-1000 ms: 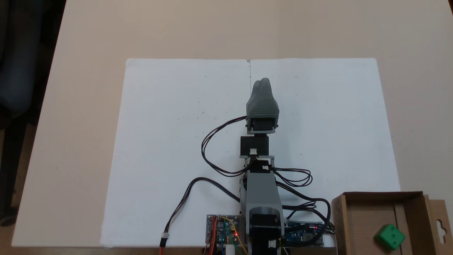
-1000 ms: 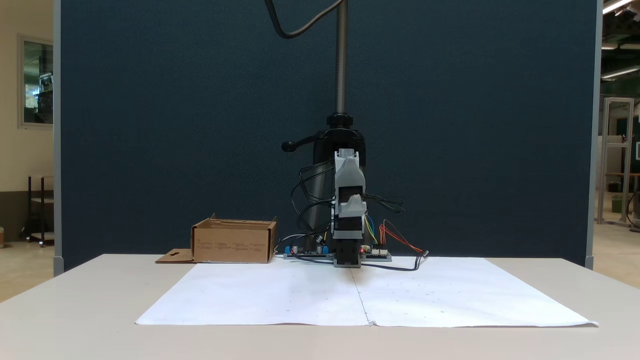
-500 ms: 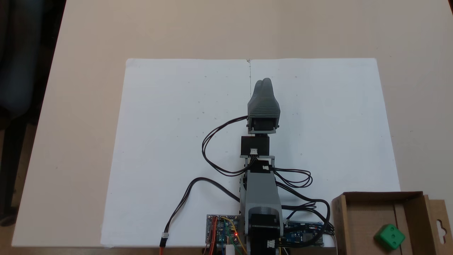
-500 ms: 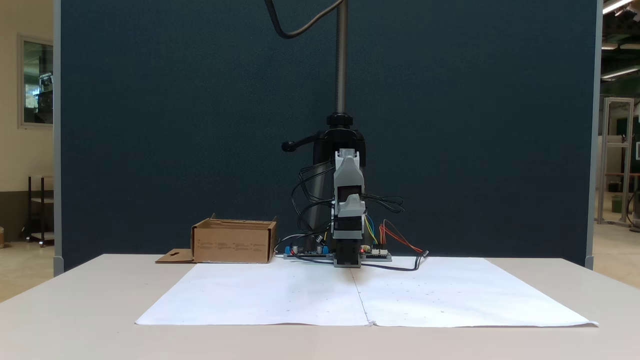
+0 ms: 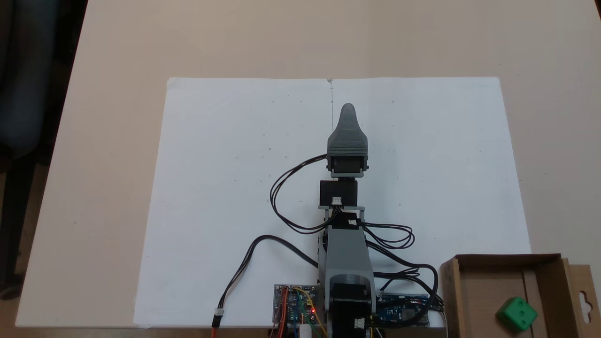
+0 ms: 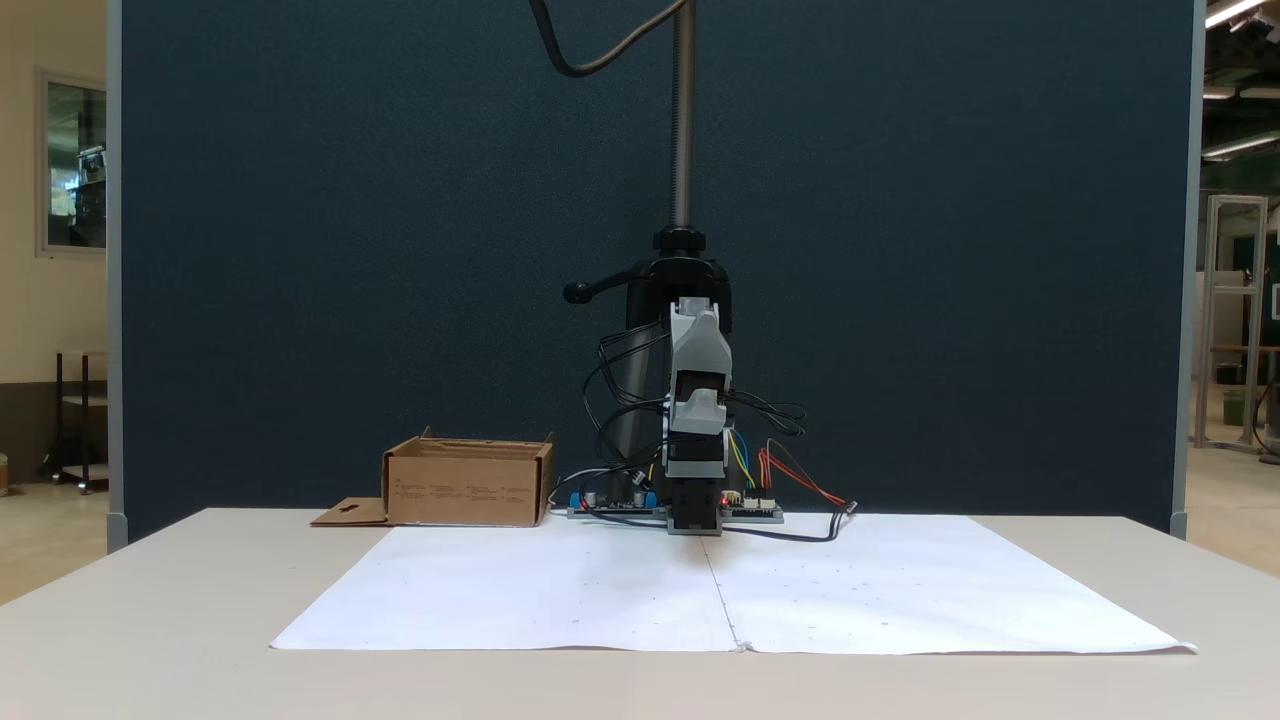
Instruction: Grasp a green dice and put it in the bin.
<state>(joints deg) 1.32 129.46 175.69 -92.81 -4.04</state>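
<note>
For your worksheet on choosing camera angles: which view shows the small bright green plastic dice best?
The fixed view from above: there the small bright green plastic dice lies in plain sight on the floor of the shallow brown cardboard box, pips visible. In the fixed view from the front, the box's near wall hides the dice.

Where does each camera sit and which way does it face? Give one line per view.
A fixed view: above the table, looking straight down on the white paper; the arm rises from the bottom edge, with the end effector toward the top.
A fixed view: at table height opposite the arm, facing it head-on against a blue partition.
Shared: arm, paper and bin; the bin lies bottom right from above and left from the front.
</note>
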